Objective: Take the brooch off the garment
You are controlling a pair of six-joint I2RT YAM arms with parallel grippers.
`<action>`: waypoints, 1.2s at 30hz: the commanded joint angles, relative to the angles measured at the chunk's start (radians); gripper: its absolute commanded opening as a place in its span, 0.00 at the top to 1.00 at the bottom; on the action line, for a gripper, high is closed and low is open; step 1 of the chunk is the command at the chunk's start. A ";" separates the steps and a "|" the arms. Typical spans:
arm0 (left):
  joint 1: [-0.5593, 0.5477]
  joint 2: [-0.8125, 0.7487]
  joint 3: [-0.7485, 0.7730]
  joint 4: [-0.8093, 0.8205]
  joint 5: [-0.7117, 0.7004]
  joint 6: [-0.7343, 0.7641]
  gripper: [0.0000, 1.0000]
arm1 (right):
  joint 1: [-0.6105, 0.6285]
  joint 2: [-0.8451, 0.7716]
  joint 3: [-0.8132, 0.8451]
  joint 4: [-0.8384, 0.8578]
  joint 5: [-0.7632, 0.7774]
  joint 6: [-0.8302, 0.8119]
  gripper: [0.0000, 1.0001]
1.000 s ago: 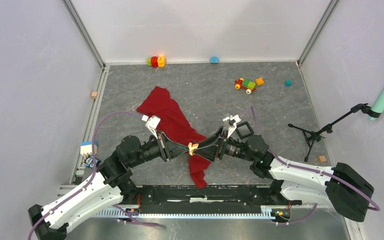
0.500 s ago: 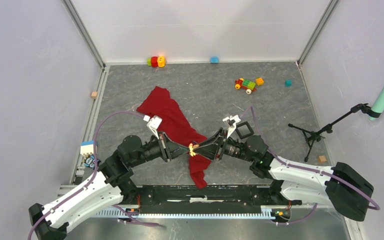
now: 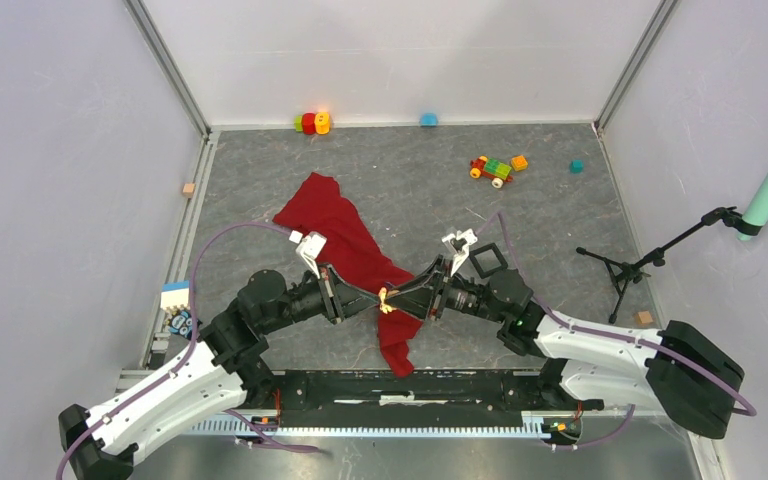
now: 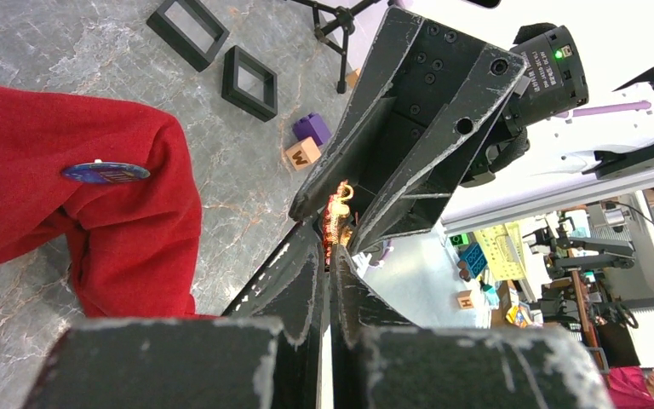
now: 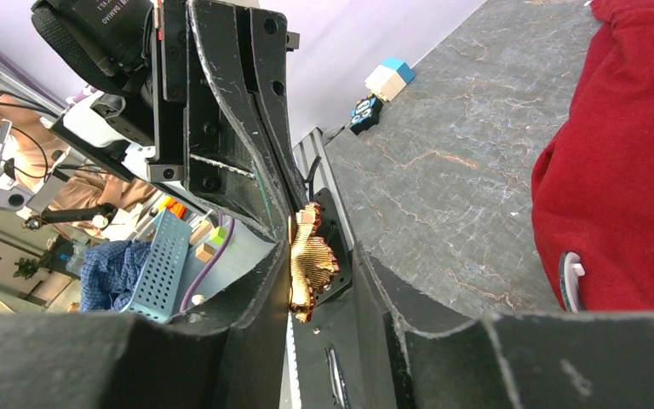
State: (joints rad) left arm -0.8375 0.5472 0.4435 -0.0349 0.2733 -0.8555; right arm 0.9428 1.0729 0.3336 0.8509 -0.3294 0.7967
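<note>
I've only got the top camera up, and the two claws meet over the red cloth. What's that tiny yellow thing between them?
Observer: A ridged gold brooch. In the left wrist view, the left claw has its fingers nearly closed, with the brooch's edge at their tips.
Operator: Is any cloth caught with it?
Observer: None that shows. In the right wrist view the brooch is bare, and the red garment lies off to one side on the table.
</note>
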 commanded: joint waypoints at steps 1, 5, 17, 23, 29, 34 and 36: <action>0.000 -0.005 0.006 0.073 0.044 -0.016 0.98 | 0.005 0.020 0.040 0.016 -0.007 -0.005 0.61; 0.000 -0.012 0.004 0.076 0.043 -0.015 0.98 | 0.005 0.027 0.032 0.046 -0.029 0.007 0.54; 0.000 -0.038 -0.009 0.082 0.034 -0.025 0.98 | 0.006 -0.020 -0.012 0.129 -0.026 0.033 0.51; 0.000 -0.047 -0.016 0.086 0.036 -0.028 0.98 | 0.006 -0.020 -0.009 0.134 -0.024 0.038 0.60; 0.000 -0.044 -0.011 0.090 0.042 -0.029 0.98 | 0.005 -0.013 -0.001 0.100 -0.012 0.033 0.63; 0.000 -0.043 -0.010 0.090 0.043 -0.025 0.98 | 0.006 -0.026 0.013 0.018 0.031 0.008 0.68; 0.000 -0.040 -0.009 0.090 0.044 -0.024 0.98 | 0.007 -0.026 0.023 -0.021 0.043 -0.004 0.69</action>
State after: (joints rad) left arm -0.8375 0.5106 0.4305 0.0002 0.2901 -0.8555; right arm 0.9478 1.0607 0.3248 0.9028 -0.3382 0.8314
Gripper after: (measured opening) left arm 0.040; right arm 0.320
